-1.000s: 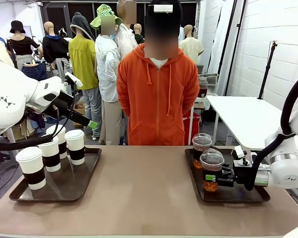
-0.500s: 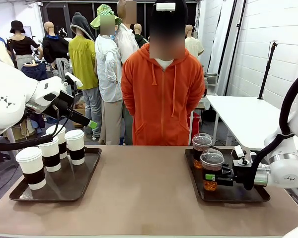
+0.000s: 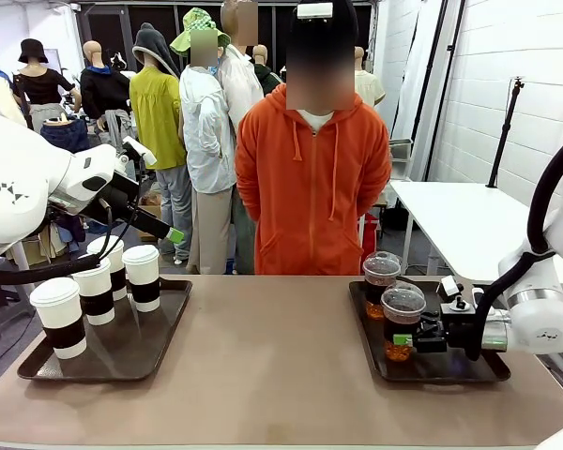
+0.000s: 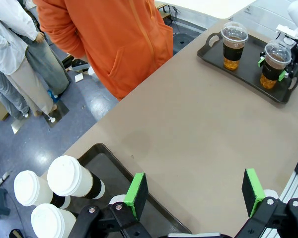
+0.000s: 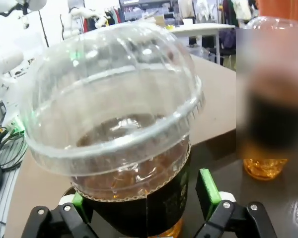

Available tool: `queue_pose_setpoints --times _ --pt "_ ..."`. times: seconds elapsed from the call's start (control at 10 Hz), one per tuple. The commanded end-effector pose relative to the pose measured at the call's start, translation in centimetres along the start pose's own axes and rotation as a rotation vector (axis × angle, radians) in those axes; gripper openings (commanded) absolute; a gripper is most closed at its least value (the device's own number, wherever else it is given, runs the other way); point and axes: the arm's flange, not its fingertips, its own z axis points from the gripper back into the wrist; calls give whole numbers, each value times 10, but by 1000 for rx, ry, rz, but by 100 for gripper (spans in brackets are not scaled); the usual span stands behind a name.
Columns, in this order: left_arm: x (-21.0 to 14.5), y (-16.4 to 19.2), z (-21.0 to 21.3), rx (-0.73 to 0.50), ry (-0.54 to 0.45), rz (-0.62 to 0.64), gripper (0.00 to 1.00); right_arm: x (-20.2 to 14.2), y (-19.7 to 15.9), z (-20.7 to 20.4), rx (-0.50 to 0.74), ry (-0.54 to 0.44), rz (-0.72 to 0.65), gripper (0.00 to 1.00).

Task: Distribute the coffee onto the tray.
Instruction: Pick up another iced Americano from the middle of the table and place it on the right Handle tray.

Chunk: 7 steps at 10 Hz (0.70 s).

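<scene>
right gripper [image 3: 405, 339] wide open around the near dome-lidded cup [image 3: 402, 321] on the right tray [image 3: 433, 368] | second clear cup [image 3: 381, 281] just behind | left gripper [image 4: 193, 192] wide open, holding nothing, above four paper cups [image 3: 96, 289] on the left tray [image 3: 122, 356]

person and table behind the work
a person in an orange hoodie [image 3: 312, 192] stands at the far side of the tan table [image 3: 272, 366]; a white table [image 3: 469, 225] sits behind to the right.
</scene>
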Motion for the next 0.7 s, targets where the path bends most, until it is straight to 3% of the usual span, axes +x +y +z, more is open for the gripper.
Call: queue_pose_setpoints --times 0.0,0.6 --pt "-1 1 0 -11 -1 5 100 11 8 8 -11 82 -24 100" --pt "-1 1 0 -11 -1 5 100 13 27 56 -65 152 -90 100"
